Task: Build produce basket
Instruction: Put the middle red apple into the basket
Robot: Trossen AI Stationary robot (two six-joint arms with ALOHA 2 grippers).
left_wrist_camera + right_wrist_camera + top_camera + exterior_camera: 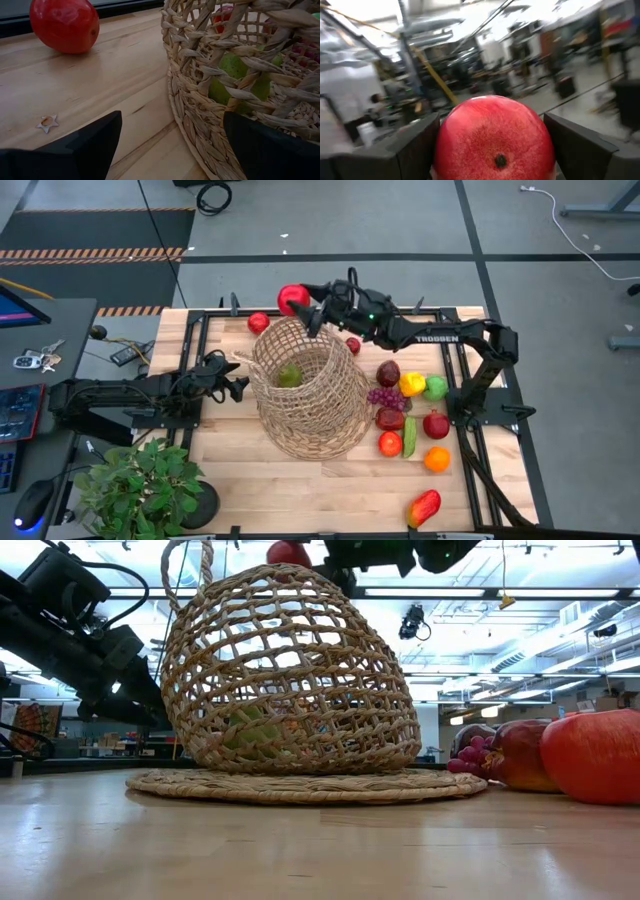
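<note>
The right gripper (296,302) is holding a glossy, round red apple (292,299) between its two dark fingers (417,145), pinching it from both sides; in the right wrist view the apple (495,137) is filling the gap between the fingers, its finely speckled skin and small dark dimple facing the camera, its lower part cut off by the frame. It is hanging just beyond the far rim of the basket (305,385), a bulging, open-weave tan wicker shape sitting on a flat woven base on the pale wooden table (300,480). In the low view only the apple's lower edge (288,552) is showing above the basket's top, the rest being cropped. The left gripper (232,386) is hovering above the table with its fingers (95,145) spread apart, the basket's coarse twisted wall (200,100) lying just ahead of one finger and bare wood ahead of the other. Through the weave a smooth green piece (242,82) is showing, partly hidden by the strands, so its shape is hard to make out. Beyond the left fingers a shiny red apple (64,24) is sitting on the table. The rest of the produce (408,405) is lying in a cluster beside the basket, under the right arm, with a red-yellow mango (424,507) well apart near the table's edge.
</note>
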